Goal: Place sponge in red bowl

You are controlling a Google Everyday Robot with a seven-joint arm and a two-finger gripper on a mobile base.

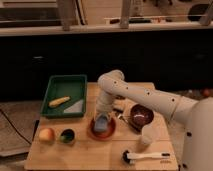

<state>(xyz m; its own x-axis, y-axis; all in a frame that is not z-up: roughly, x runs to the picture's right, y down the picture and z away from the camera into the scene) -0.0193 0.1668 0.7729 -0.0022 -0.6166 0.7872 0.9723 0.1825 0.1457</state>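
The sponge (102,122), a small blue-grey block, sat over the middle of the red bowl (112,131), inside the line of its rim, right beneath the end effector (102,116). Whether it rested on the bowl's floor or hung just above it could not be told. The end effector pointed down at a slight slant above the sponge, touching it or nearly so. Whether it was clamped on the sponge or spread apart could not be told either.

The white arm (145,97) reached in from the right, bent at an elbow above the back of the counter (90,152), and dropped down to the bowl. The red bowl stood near the middle of the wooden counter, towards its front.

A green tray (52,82) lay at the left rear of the counter, just beside the arm's downward link. It held a corn cob (59,101) and, in its front right corner, a pale grey triangular piece (76,106).

A darker maroon bowl (141,116) stood to the right of the red bowl, apart from it. A white cup (147,136) stood just in front of the maroon bowl. A brush (145,157) with a dark head and a white handle lay along the front right edge.

At the front left, a yellow-red round fruit (46,134) and a small dark green cup (67,135) stood side by side, the cup near the red bowl.
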